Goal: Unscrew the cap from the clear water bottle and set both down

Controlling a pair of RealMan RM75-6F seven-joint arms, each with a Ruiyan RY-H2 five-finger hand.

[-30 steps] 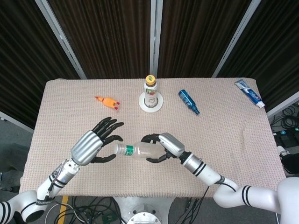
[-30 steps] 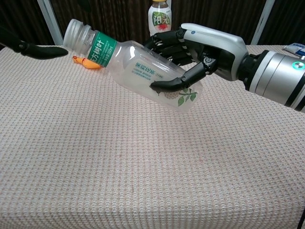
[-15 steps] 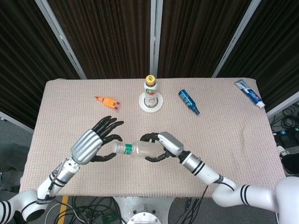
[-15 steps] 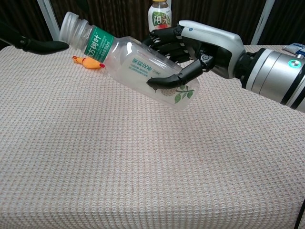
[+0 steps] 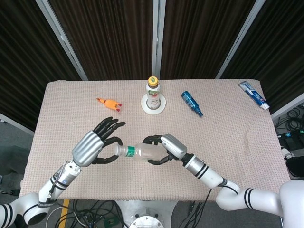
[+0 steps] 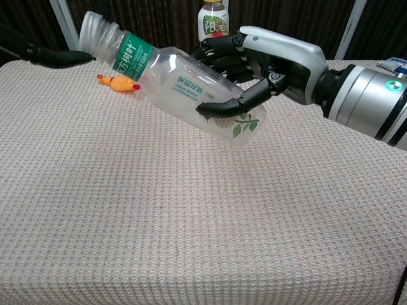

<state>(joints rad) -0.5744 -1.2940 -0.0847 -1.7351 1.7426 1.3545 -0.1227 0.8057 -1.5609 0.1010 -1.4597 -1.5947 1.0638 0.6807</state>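
Observation:
My right hand (image 5: 169,147) (image 6: 270,60) grips the clear water bottle (image 5: 143,153) (image 6: 194,86) around its body and holds it above the table, tilted with the neck up and pointing left. The pale cap (image 5: 117,150) (image 6: 94,30) sits on the neck above the green label. My left hand (image 5: 96,144) hovers at the cap end with its fingers spread. One dark fingertip (image 6: 57,58) reaches just under the cap; I cannot tell whether it touches.
A yellow-capped bottle (image 5: 152,91) (image 6: 215,18) stands on a white coaster at the back centre. An orange toy chicken (image 5: 109,103) (image 6: 118,83) lies back left, a blue tube (image 5: 192,103) back right, and a toothpaste tube (image 5: 254,95) at the far right corner.
The right hand has shifted the bottle slightly left and raised its neck a little toward the left hand. The left hand has barely moved.

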